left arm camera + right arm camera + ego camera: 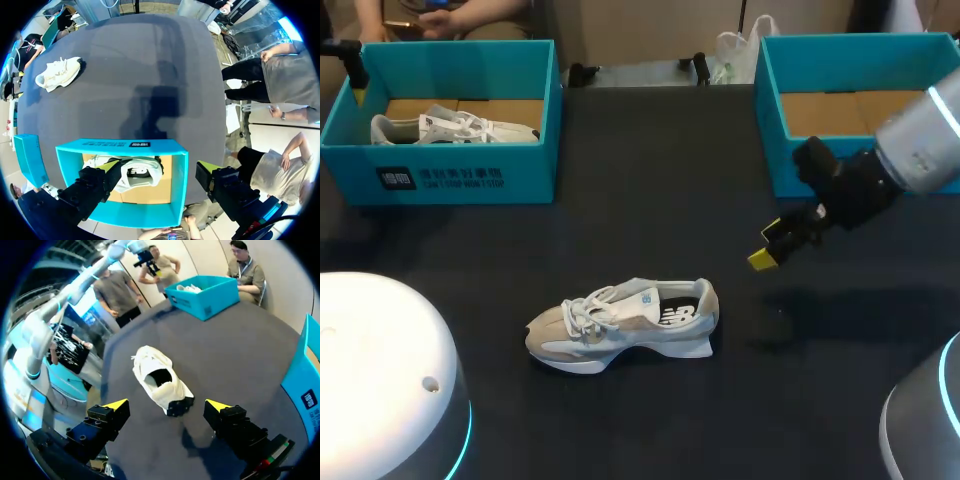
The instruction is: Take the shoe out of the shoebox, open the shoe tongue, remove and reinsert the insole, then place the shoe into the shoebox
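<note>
- Pale shoe (620,325) stands upright on the tabletop (650,180).
- Right tool (167,405), wide open and empty, hovers near its heel.
- Left tool (160,165), open and empty, hangs over a shoebox (90,145) holding another shoe (140,175).

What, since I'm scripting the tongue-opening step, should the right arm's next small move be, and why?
Probably lower the right end effector toward the heel of the white-and-beige lace-up sneaker: it stands on its sole on the dark table, heel facing the open end effector, which hovers apart from it, empty.
</note>
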Tool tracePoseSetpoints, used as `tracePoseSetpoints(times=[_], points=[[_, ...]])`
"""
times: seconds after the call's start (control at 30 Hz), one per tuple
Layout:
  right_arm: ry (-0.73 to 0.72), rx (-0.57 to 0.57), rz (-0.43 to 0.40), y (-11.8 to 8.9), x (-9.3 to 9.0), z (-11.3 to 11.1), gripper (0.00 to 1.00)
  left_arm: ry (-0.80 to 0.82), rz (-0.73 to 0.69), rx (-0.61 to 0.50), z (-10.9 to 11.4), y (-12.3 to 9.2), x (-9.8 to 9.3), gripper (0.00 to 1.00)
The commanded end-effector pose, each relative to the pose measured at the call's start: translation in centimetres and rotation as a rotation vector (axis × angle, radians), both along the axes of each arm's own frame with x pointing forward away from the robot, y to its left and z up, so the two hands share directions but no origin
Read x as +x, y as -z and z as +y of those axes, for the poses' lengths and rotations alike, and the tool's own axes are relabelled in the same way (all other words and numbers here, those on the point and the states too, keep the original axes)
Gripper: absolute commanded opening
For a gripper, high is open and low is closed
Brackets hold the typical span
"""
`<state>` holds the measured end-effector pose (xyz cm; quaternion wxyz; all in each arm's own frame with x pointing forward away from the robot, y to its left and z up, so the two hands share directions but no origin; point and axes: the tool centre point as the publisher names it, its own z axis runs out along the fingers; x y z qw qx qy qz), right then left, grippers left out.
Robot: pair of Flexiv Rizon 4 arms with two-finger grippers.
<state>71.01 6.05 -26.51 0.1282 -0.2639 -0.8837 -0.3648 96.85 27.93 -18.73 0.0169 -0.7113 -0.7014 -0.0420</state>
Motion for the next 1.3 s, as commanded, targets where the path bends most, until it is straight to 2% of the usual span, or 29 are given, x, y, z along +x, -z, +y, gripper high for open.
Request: tracePoseSetpoints(times=[0.03, 0.2, 0.3, 0.8, 0.93, 1.03, 1.2, 1.3], points=[[0.090, 0.200, -0.130, 0.5, -0.2, -0.5, 1.00, 0.000, -0.002, 0.002, 0.0, 0.0, -0.1, 1.00], [0.076, 0.236, -0.271, 1.1, 0.0, -2.1, 1.00, 0.000, -0.002, 0.002, 0.0, 0.0, -0.1, 1.00], [0.010, 0.274, -0.404, 1.6, -0.1, -2.6, 1.00, 0.000, -0.002, 0.002, 0.0, 0.0, -0.1, 1.00], [0.010, 0.274, -0.404, 1.6, -0.1, -2.6, 1.00, 0.000, -0.002, 0.002, 0.0, 0.0, -0.1, 1.00], [-0.054, 0.322, -0.446, 3.8, 0.6, -3.7, 1.00, 0.000, -0.002, 0.002, 0.0, 0.0, -0.1, 1.00], [-0.086, 0.316, -0.481, 5.0, 1.1, -4.4, 1.00, 0.000, -0.002, 0.002, 0.0, 0.0, -0.1, 1.00], [-0.138, 0.381, -0.529, 6.3, 1.7, -5.1, 1.00, 0.000, -0.002, 0.002, 0.0, 0.0, -0.1, 1.00], [-0.153, 0.391, -0.521, 7.2, 2.0, -5.4, 1.00, 0.000, -0.002, 0.002, 0.0, 0.0, -0.1, 1.00]])
